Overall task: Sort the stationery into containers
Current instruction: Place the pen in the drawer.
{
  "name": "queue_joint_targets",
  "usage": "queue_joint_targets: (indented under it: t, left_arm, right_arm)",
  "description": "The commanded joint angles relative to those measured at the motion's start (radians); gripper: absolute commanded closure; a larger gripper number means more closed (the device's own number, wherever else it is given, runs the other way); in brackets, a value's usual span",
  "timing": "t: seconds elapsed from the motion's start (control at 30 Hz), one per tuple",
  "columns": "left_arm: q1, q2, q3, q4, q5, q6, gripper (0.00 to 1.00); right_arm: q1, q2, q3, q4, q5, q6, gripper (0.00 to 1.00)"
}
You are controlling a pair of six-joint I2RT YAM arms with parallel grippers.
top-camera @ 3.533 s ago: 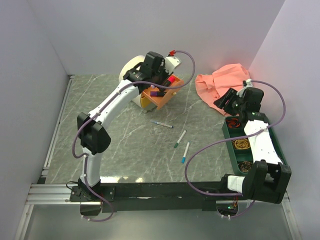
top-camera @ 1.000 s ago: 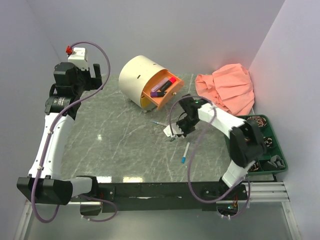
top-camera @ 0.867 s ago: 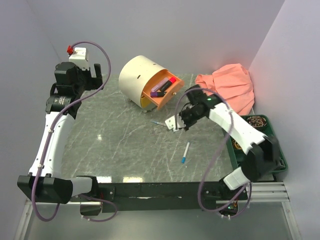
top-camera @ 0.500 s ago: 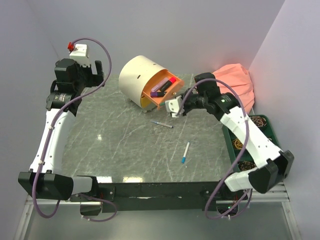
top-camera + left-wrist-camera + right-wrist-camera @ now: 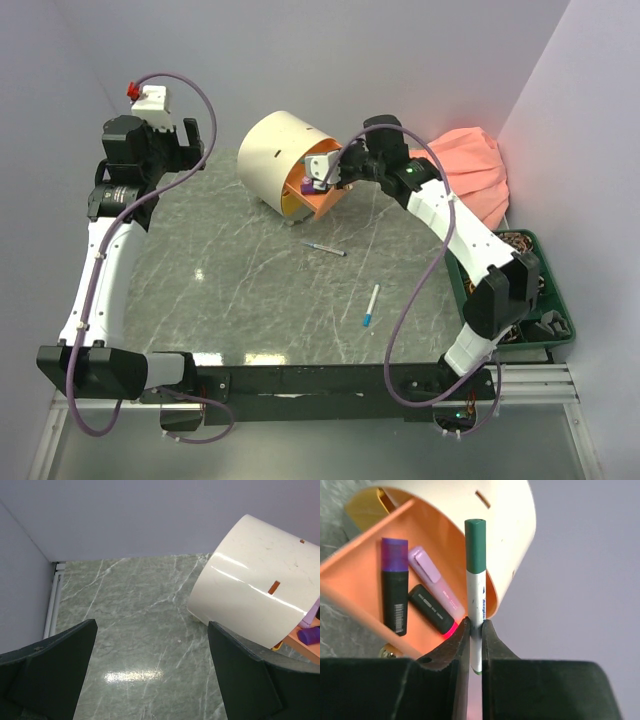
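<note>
R fingers (image 5: 447, 652) pinching green-cap pen (image 5: 476, 595) at orange drawer (image 5: 360, 575), mid-frame; best lower & tilt flat before release. L fingers (image 5: 47, 670) spread, idle.

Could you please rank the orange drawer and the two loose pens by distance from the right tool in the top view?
1. Orange drawer, just below the right tool.
2. Mid-table pen, centre.
3. Blue-tipped pen, toward the front edge.
</note>
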Motion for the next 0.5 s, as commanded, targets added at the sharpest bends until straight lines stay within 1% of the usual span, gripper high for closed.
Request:
queue_joint_targets:
  t: [0.0, 0.1, 0.13, 0.23, 0.33, 0.4, 0.43, 0.47]
  left_arm:
    - [0.015, -0.029, 0.009, 0.036, 0.024, -0.026, 0.01]
    - [0.023, -0.030, 0.014, 0.039, 0.034, -0.029, 0.01]
    - [0.025, -0.032, 0.015, 0.042, 0.036, -0.032, 0.00]
    - [0.029, -0.032, 0.015, 0.047, 0.051, -0.039, 0.01]
    - [0.031, -0.026, 0.012, 0.050, 0.057, -0.047, 0.00]
    - [0.032, -0.026, 0.012, 0.050, 0.062, -0.050, 0.01]
    - [0.031, -0.027, 0.012, 0.050, 0.065, -0.050, 0.00]
    - [0.031, -0.023, 0.012, 0.050, 0.067, -0.050, 0.01]
  right_arm:
    - [0.003, 0.049, 0.050, 0.069, 0.065, 0.009, 0.85]
    - [0.001, 0.050, 0.050, 0.087, 0.077, 0.029, 0.68]
    - [0.003, 0.044, 0.036, 0.100, 0.078, 0.043, 0.59]
    - [0.001, 0.016, 0.009, 0.146, 0.078, 0.084, 0.50]
    - [0.003, -0.030, -0.013, 0.172, 0.065, 0.138, 0.45]
    - [0.001, -0.077, -0.019, 0.155, 0.030, 0.194, 0.44]
    - [-0.008, -0.099, -0.022, 0.135, -0.006, 0.213, 0.44]
    - [-0.014, -0.120, -0.024, 0.059, -0.042, 0.233, 0.44]
